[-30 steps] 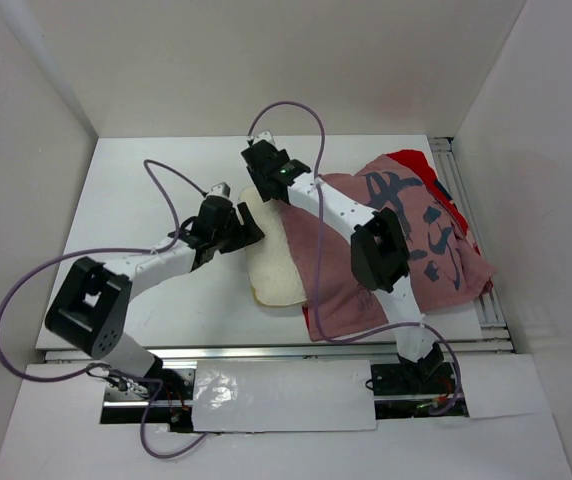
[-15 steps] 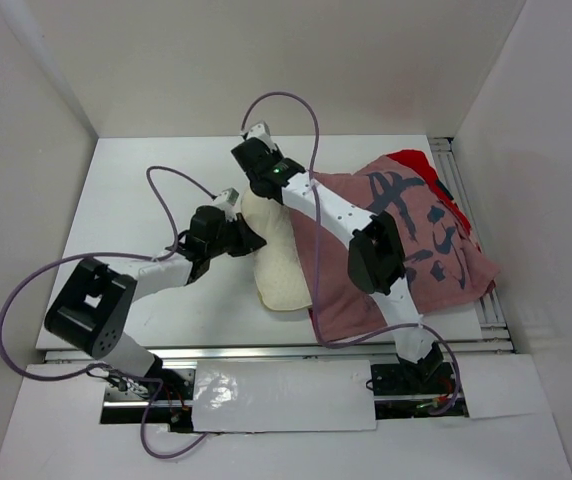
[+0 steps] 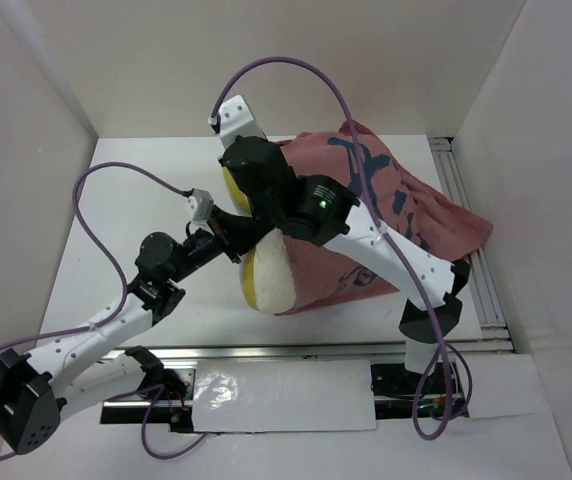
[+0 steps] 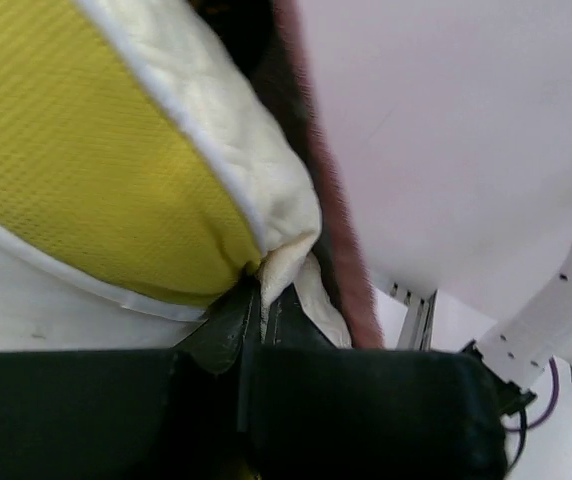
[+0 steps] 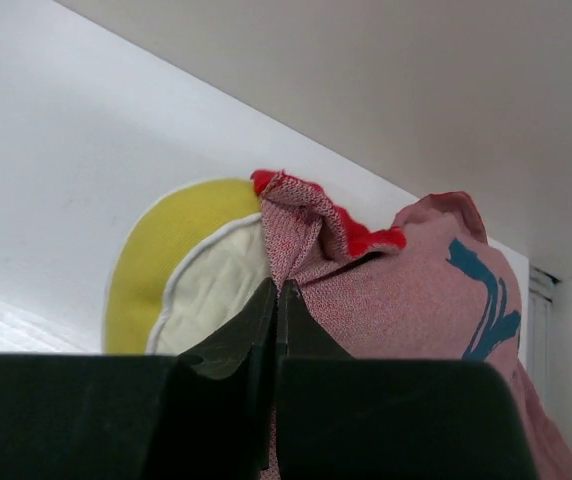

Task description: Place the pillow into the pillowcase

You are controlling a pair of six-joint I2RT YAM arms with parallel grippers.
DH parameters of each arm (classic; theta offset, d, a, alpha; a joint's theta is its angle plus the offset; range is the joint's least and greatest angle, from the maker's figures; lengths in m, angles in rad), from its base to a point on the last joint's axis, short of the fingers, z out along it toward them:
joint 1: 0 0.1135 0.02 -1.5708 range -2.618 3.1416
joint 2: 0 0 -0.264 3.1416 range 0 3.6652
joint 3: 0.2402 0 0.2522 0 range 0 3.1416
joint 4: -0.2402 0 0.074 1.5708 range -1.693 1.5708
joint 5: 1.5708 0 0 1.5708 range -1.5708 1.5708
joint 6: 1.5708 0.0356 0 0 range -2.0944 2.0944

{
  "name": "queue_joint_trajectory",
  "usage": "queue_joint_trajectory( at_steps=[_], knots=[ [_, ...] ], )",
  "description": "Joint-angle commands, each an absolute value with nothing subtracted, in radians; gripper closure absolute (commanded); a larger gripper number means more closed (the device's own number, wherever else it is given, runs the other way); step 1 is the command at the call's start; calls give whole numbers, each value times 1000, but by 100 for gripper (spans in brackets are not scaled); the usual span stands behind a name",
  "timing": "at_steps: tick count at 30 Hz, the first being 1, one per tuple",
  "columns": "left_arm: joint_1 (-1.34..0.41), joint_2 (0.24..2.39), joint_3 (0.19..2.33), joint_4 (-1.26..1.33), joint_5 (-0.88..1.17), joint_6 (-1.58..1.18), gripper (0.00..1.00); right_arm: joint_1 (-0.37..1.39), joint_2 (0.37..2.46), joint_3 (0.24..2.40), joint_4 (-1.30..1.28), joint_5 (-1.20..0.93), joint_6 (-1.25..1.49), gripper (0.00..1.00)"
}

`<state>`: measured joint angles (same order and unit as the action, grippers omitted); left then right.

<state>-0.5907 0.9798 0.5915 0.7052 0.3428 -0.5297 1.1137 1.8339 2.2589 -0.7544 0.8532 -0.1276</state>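
Left fingers [image 4: 263, 300] are pinched tight on a cream corner of the pillow [image 3: 274, 272], coming in from its 9 o'clock side. Right fingers [image 5: 276, 300] are clamped shut on the red-edged hem of the case [image 3: 311, 270] up at the pillow's 12 o'clock end. The pillow stands tilted mid-counter [image 3: 136, 210], yellow mesh and white piping showing along its 9 o'clock side, and the pink case covers its 3 o'clock side and drapes away that way.

No legible text anywhere; the faded pink fabric pillowcase [image 3: 381, 175] shows only unreadable dark brush-like marks [image 5: 481, 300] at one o'clock.
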Motion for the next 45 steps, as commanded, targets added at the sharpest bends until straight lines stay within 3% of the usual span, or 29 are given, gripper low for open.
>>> queue_joint_trajectory(
  at_steps=[1,9,13,20,23,24,25,26,29,35,39,40,41,42,45],
  knots=[
    [-589,1063,584,882,226,-503,100,1183,1818,2309,-779,756,-97,100],
    [-589,1403,575,979,54,-646,100,1197,1809,2255,-778,695,-57,100],
    [-589,1450,609,824,-87,-699,100,1152,1809,2155,-767,657,14,100],
    [-589,1471,632,713,-85,-762,100,985,1894,2011,-707,425,57,100],
    [-589,1499,618,767,-72,-775,100,965,1969,2032,-707,348,45,82],
    [-598,1499,618,778,-72,-793,100,956,1998,2043,-707,315,44,73],
    [-598,1514,618,778,-72,-802,100,944,2012,2077,-722,305,44,55],
    [-598,1514,618,767,-72,-802,100,943,2023,2094,-733,305,44,45],
    [-598,1554,641,715,-94,-847,100,924,2010,2086,-742,291,44,26],
    [-598,1647,787,542,-75,-891,100,914,1809,1811,-657,347,54,21],
    [-598,1643,801,473,-25,-891,73,893,1691,1585,-637,402,64,20],
    [-598,1626,772,460,-25,-900,63,893,1649,1544,-623,411,77,20],
    [-598,1608,756,460,-15,-900,47,882,1629,1469,-608,411,77,19],
    [-598,1561,743,433,-32,-900,40,868,1609,1436,-597,411,77,18],
    [-598,1485,692,330,-63,-913,34,842,1536,1355,-563,411,97,18]
  ],
)
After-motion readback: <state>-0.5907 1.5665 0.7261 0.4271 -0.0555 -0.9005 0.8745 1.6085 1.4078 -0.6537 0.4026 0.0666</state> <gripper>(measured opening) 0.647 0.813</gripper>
